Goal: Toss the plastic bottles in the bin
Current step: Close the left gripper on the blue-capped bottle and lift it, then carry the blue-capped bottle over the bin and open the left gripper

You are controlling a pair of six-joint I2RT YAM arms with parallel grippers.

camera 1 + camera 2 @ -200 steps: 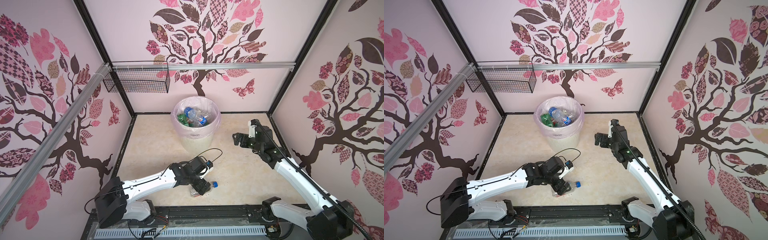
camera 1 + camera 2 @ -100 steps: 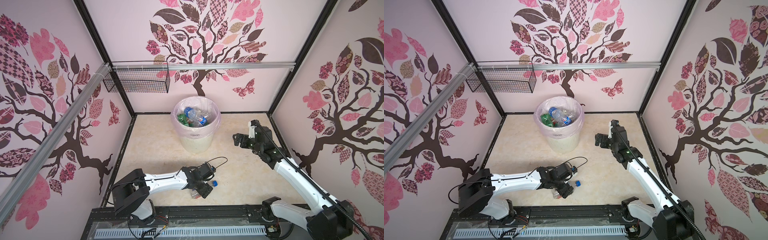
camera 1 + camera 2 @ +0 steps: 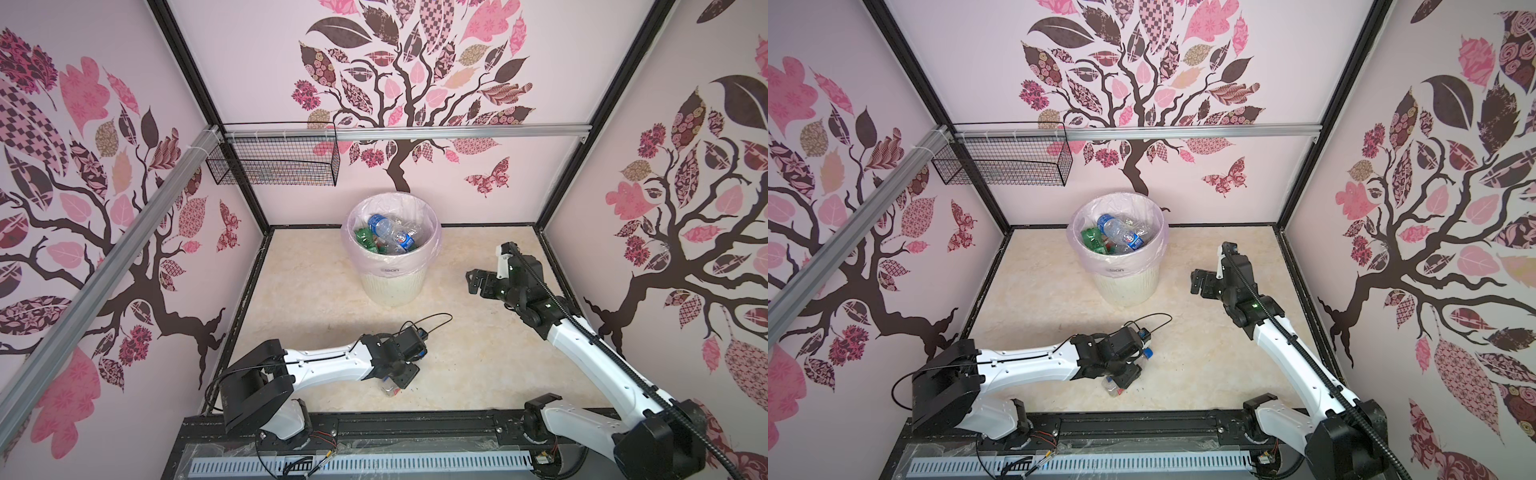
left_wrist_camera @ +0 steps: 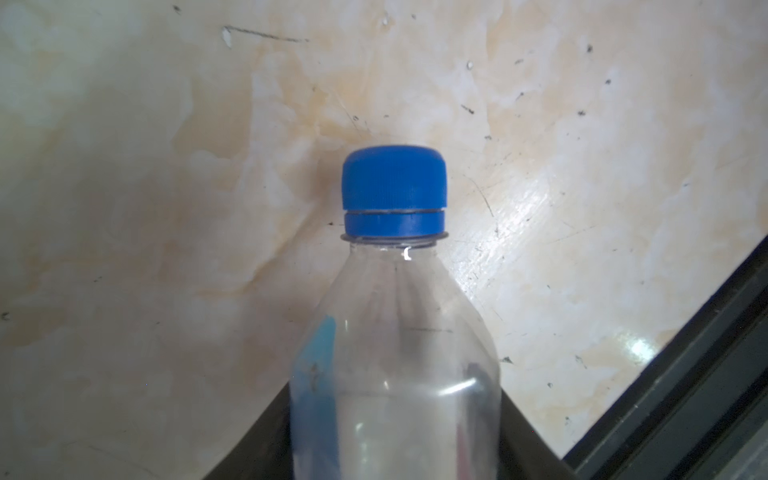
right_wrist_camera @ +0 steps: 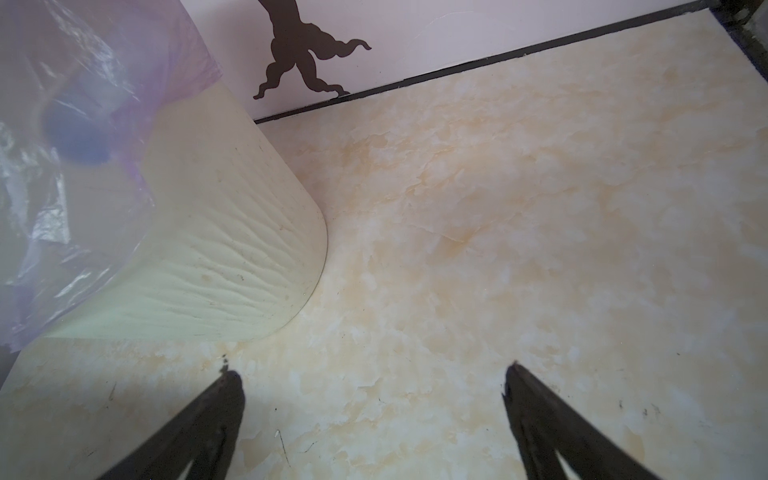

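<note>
One bottle (image 3: pixel 1112 386) lies on the floor (image 3: pixel 1183 324) near the front rail (image 3: pixel 1142 424). Every other one in view, the bottles (image 3: pixel 388 235), sits inside the bin (image 3: pixel 392 291).

Your left gripper (image 3: pixel 400 376) is down across that bottle's body. In the left wrist view the dark jaws hug both flanks of the clear body with no floor showing between, so I read it as clamped on the bottle. The bottle looks to be resting on the floor, not yet lifted.

Its long axis runs straight out from the wrist. The base pokes out on the rail side and the blue cap (image 4: pixel 394 187) points away, toward the middle of the floor and slightly toward the right arm's side in both top views.

Your next move turns on where the bin is. It stands well apart from the left gripper, toward the back wall and almost dead ahead of it, and its rim is much higher than where the bottle now lies. So you need lift first, then a carry forward, cap end leading, until the bottle is above the opening.

Your right gripper (image 5: pixel 372 374) is nearer the bin, close to its wall, but its jaws stand wide apart with nothing in them. The left arm has the job.
</note>
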